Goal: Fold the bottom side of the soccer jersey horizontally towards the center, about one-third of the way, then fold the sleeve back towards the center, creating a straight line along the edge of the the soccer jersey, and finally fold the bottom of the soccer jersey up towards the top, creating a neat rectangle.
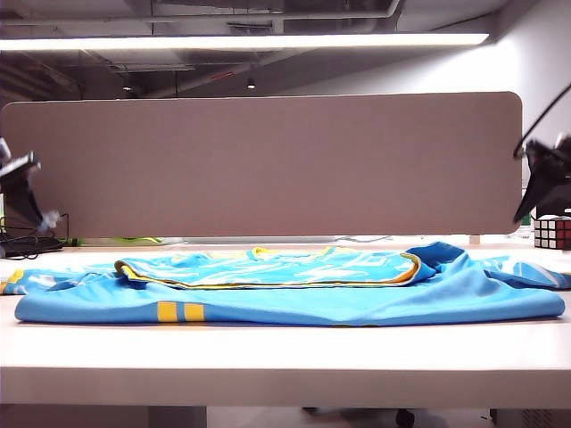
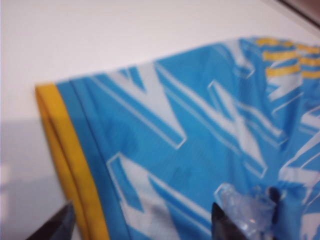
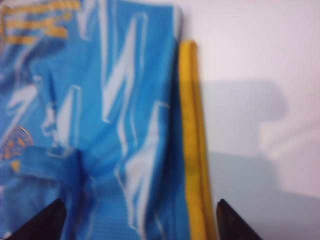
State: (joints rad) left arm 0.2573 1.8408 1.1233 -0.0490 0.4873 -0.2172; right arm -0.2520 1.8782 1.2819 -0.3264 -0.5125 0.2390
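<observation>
The sky-blue soccer jersey (image 1: 294, 299) lies spread across the white table (image 1: 268, 357). A flap with white zigzag streaks and yellow trim is folded over its middle. One sleeve sticks out at each end. My left gripper (image 1: 27, 201) hangs in the air above the left sleeve. In the left wrist view this gripper (image 2: 142, 222) is open, its dark fingertips (image 2: 60, 222) wide apart over the yellow cuff (image 2: 70, 165). My right gripper (image 1: 540, 183) hovers above the right sleeve. In the right wrist view it (image 3: 140, 217) is open too, over the other yellow cuff (image 3: 192, 140). Neither holds cloth.
A tall grey partition panel (image 1: 268, 165) closes off the back of the table. A Rubik's cube (image 1: 552, 232) stands at the far right behind the jersey. Dark cables (image 1: 31, 242) lie at the far left. A strip of bare tabletop runs along the front edge.
</observation>
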